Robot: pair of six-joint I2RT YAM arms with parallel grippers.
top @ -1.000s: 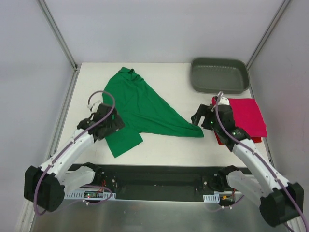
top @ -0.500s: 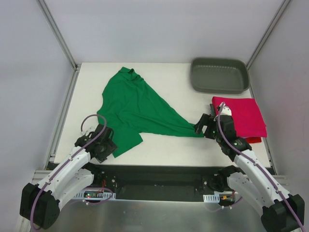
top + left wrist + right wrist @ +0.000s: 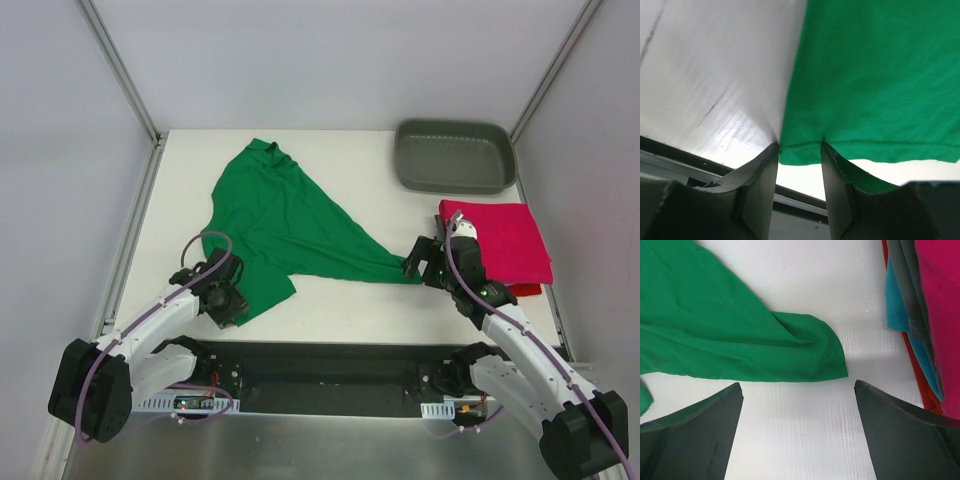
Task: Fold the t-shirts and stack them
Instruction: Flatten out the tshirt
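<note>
Item one, bright green cloth t-shirt [image 3: 290, 225]: I see it lying unfolded on the white desk's [image 3: 350, 160] left half, one tip reaching toward the right.
Folded stack at the right edge: crimson-pink t-shirt [image 3: 505, 240] on top, teal t-shirt [image 3: 897, 310] and red t-shirt [image 3: 917, 370] beneath.
left gripper [image 3: 799, 147]: jaws half-closed astride the green hem's near corner; whether they pinch it, I cannot tell.
right gripper [image 3: 797, 390]: spread wide, empty, just short of the green tip.
grey plastic tray [image 3: 400, 160]: far right corner.

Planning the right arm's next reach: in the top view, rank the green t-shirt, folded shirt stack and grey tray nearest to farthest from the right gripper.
1. green t-shirt: tip at the right gripper, spreading left.
2. folded shirt stack: just right of it.
3. grey tray: far edge, behind the stack.
</note>
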